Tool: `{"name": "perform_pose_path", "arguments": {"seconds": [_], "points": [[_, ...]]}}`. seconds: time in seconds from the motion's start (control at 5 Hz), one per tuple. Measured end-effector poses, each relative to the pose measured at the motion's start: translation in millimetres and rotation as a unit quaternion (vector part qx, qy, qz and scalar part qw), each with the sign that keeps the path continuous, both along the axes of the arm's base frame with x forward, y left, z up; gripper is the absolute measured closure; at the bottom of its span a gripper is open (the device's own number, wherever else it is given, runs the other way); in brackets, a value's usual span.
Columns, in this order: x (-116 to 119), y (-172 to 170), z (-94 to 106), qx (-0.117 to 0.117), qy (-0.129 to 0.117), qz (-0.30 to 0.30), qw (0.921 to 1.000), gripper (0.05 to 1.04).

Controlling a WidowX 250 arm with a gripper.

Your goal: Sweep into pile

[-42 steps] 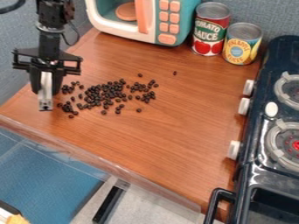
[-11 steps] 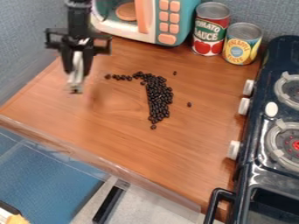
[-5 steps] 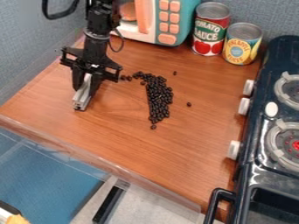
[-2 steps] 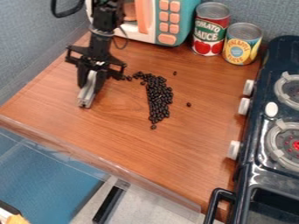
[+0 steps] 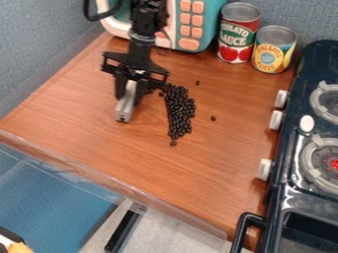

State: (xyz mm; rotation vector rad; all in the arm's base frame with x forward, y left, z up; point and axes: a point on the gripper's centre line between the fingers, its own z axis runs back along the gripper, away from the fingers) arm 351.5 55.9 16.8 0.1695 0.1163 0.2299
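My gripper [image 5: 128,96] hangs over the left-middle of the wooden counter, shut on a narrow grey bar [image 5: 124,108] that points down and toward the front edge. Just right of it, dark beans [image 5: 179,111] lie in a long, narrow heap running from back to front, with a fairly straight left side. The gripper's body hides part of the heap's upper left end. One bean [image 5: 213,118] lies apart on the right, another [image 5: 197,83] lies behind the heap, and one sits at its front tip.
A toy microwave [image 5: 189,29] stands at the back, with a red tomato can [image 5: 238,32] and a yellow pineapple can [image 5: 274,49] beside it. A toy stove [image 5: 290,163] lines the right side. The counter's front edge [image 5: 112,180] has a clear strip.
Beans once scattered at the left have shifted right into a narrower heap. Since then the gripper has come down from the upper left and moved right with the bar, up beside the heap.
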Motion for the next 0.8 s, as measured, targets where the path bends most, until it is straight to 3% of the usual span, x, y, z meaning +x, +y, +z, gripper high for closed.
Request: {"name": "perform_pose_path", "arguments": {"seconds": [0.4,0.8], "points": [[-0.8,-35.7,0.7,-0.023,0.004,-0.025,0.9994,0.727],[0.1,-41.1,8.3,-0.037,-0.003,-0.025,0.9990,0.727]]}}
